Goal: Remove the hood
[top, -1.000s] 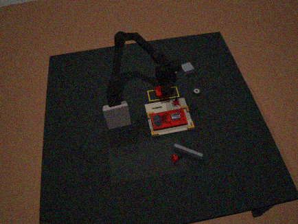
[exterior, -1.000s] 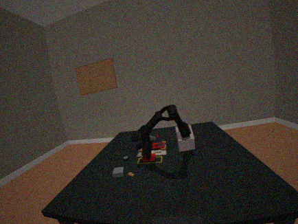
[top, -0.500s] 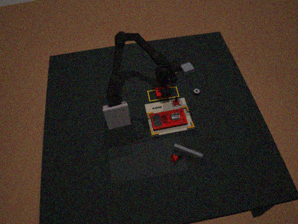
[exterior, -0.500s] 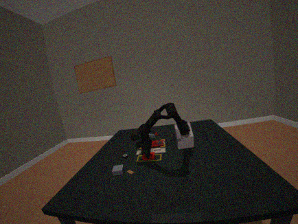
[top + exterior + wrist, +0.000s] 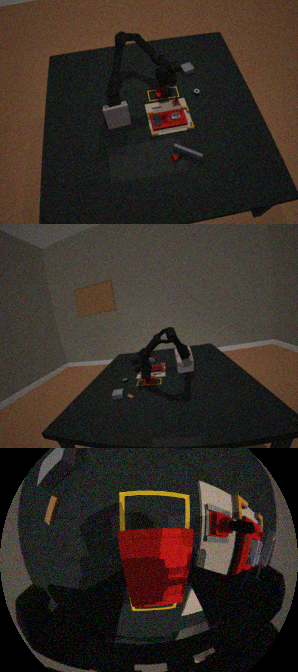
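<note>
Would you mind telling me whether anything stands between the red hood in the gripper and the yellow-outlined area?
Nothing visible does. The gripper holds the red hood directly over the yellow-outlined rectangle; in the wrist view only dark table surface shows inside the outline.

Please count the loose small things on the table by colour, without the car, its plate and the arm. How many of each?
Red: 2, the hood held in the tool and a small piece by the bar.
Grey: 3, a block, a ring, a bar.
Orange: 1, a small tile.
Total: 6.
</note>
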`<state>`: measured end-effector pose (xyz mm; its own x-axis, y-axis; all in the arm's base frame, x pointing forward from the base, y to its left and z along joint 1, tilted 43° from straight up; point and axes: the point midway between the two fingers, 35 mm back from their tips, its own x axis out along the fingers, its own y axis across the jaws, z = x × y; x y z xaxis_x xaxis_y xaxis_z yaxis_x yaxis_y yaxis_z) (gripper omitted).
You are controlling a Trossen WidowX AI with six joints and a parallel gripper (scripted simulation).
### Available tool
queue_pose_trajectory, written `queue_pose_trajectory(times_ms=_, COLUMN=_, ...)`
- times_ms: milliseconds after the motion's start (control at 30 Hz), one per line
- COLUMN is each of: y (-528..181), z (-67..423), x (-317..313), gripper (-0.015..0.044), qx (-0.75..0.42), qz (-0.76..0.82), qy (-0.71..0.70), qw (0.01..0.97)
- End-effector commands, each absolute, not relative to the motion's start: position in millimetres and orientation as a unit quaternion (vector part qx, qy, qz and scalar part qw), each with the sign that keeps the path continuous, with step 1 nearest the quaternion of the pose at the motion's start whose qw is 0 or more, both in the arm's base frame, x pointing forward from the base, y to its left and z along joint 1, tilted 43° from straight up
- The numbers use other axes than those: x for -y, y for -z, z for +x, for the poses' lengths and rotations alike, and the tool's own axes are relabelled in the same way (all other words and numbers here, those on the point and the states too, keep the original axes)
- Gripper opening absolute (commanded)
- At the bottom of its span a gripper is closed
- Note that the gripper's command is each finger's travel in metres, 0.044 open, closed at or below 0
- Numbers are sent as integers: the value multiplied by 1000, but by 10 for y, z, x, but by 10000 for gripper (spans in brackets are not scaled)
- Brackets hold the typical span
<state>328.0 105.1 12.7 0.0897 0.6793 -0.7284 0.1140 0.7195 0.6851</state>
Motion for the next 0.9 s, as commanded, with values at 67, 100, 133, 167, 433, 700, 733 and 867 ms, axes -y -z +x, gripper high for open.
queue_pose_trajectory(times_ms=67, y=-130, z=3281, x=-1050, gripper=315, qx=-641, qz=309, qy=-211, qw=670)
queue_pose_trajectory(times_ms=100, y=-130, z=3281, x=-1050, gripper=341, qx=-641, qz=309, qy=-211, qw=670)
queue_pose_trajectory(times_ms=133, y=-130, z=3281, x=-1050, gripper=368, qx=-641, qz=309, qy=-211, qw=670)
queue_pose_trajectory(times_ms=167, y=-130, z=3281, x=-1050, gripper=394, qx=-641, qz=309, qy=-211, qw=670)
queue_pose_trajectory(times_ms=433, y=-557, z=3244, x=-632, gripper=440, qx=-642, qz=309, qy=-211, qw=669)
queue_pose_trajectory(times_ms=700, y=-645, z=3222, x=-557, gripper=440, qx=-642, qz=309, qy=-212, qw=669)
queue_pose_trajectory(times_ms=733, y=-645, z=3222, x=-557, gripper=440, qx=-642, qz=309, qy=-212, qw=669)
queue_pose_trajectory(times_ms=867, y=-645, z=3222, x=-557, gripper=440, qx=-642, qz=309, qy=-212, qw=669)
